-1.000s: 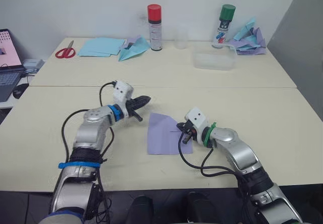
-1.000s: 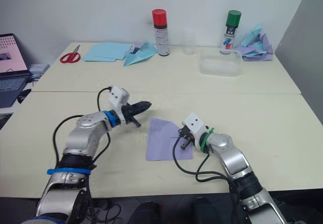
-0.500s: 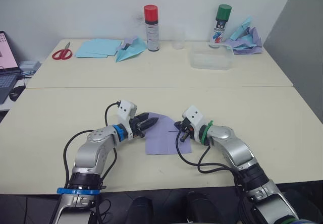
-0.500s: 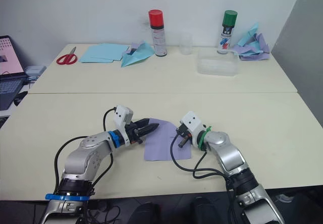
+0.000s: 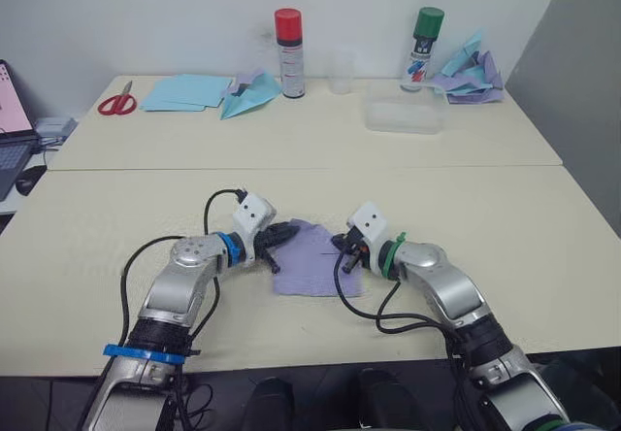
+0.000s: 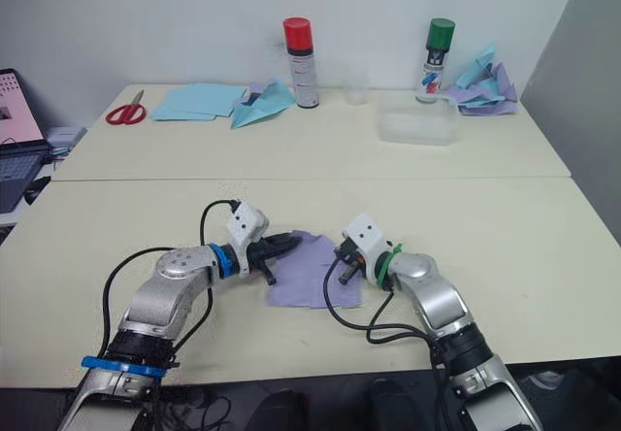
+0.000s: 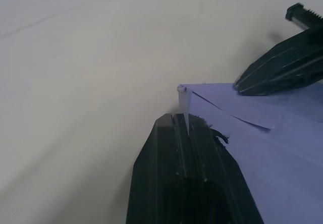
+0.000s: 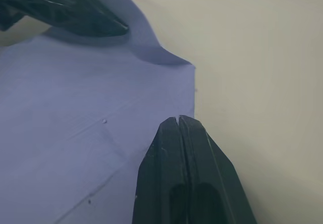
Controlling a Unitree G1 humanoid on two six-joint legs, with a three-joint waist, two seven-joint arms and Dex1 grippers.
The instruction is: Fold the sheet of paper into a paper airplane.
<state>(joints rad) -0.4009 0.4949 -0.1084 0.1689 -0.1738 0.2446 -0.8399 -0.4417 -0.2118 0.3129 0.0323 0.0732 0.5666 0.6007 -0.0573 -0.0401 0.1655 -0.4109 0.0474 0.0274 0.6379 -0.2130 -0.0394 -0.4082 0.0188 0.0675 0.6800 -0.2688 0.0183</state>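
The lavender sheet of paper (image 5: 312,264) lies flat on the near table between my two arms. My left gripper (image 5: 289,230) is at its far left corner, shut on that corner. In the left wrist view a thin sliver of the sheet (image 7: 184,110) stands up between the closed fingers. My right gripper (image 5: 352,258) is shut, and its tip rests on the sheet's right edge (image 8: 126,108). The corner held by my left gripper curls up off the table (image 8: 151,52). The paper airplane is on the far table.
On the far table stand a red-capped spray can (image 5: 288,52), a green-capped can (image 5: 424,48), a clear plastic box (image 5: 408,116) and a clear cup (image 5: 340,72). Light blue sheets (image 5: 184,89), a light blue paper plane (image 5: 247,93), red scissors (image 5: 116,101) and a paper heap (image 5: 471,72) lie there too.
My left gripper has moved right and down to the sheet's far left corner and shut on it. The right gripper has stayed on the right edge.
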